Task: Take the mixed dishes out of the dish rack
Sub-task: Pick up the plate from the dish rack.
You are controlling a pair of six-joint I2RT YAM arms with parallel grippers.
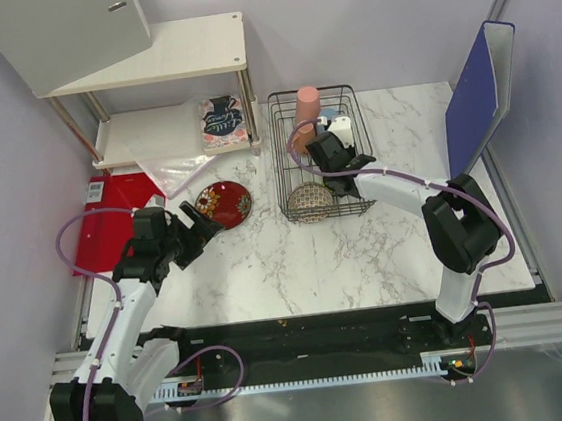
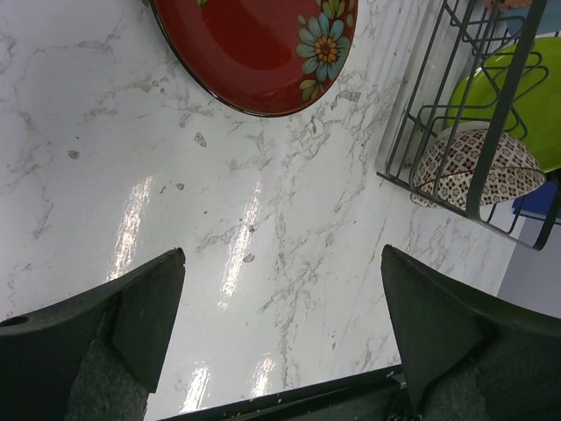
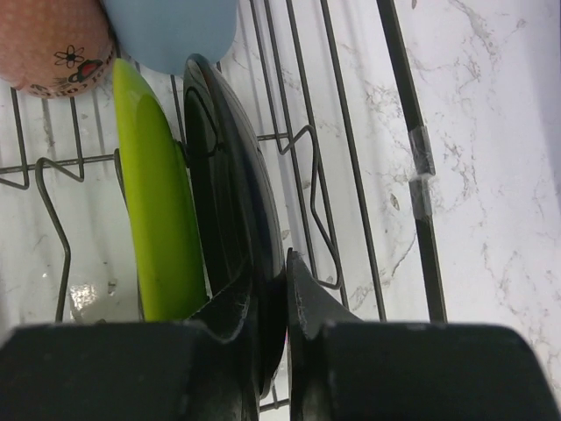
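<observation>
Jaws of the right gripper (image 3: 270,281) are pinched on the rim of the black plate (image 3: 232,193), one finger on each face. The inner finger is slipped into the narrow gap between that plate and the green plate (image 3: 158,219). Both plates stand on edge in the prongs of the dish rack (image 1: 278,161), the green one at the black one's 9 o'clock in the wrist view.

Past them, at the rack's 12 o'clock end, sit a blue cup (image 3: 175,31) and a pink cup (image 1: 306,107) side by side. A speckled bowl (image 1: 310,202) leans tilted at the rack's 6 o'clock end. A strip of clear tape (image 3: 421,175) wraps one rack wire; nothing is written on it that I can read.

The left gripper (image 2: 280,263) has its jaws spread wide, holding nothing, over the bare marble worktop (image 1: 366,252). A red flowered plate (image 1: 224,202) lies flat on the worktop just at its 1 o'clock, apart from the fingers, and at the rack's 9 o'clock.

A white sticker (image 1: 95,193) on the red sheet at the worktop's 9 o'clock edge is too small to read. So is the floral packet (image 1: 221,121) on the white shelf (image 1: 174,51).
</observation>
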